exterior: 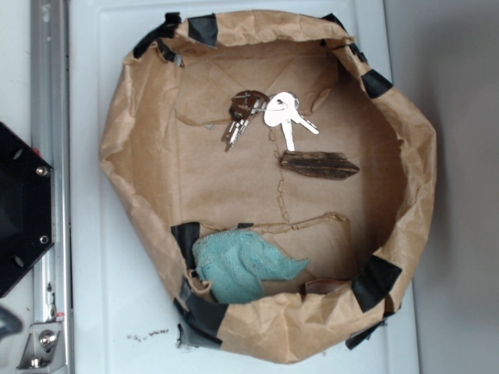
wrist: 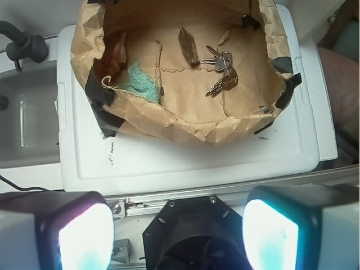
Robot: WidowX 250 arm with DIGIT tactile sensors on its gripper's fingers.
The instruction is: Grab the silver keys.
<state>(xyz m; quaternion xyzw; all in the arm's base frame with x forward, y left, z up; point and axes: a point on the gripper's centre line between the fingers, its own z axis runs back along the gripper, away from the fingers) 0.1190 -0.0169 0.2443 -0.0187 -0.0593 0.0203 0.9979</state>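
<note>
Two glowing fingers (wrist: 84,236) stand apart over a white desk (wrist: 185,163); bright silver metal keys (wrist: 216,57) lie inside a crumpled brown paper basket (wrist: 191,125).

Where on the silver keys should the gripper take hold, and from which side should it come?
Grip the rounded heads of the silver keys, coming straight down from above. They lie flat on the paper; close along the line away from the darker key bunch lying right beside them.

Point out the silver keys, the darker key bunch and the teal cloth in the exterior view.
silver keys (exterior: 281,108): exterior view, on the rounded heads.
darker key bunch (exterior: 245,104): exterior view, on the brownish head.
teal cloth (exterior: 238,266): exterior view, on its middle folds.
</note>
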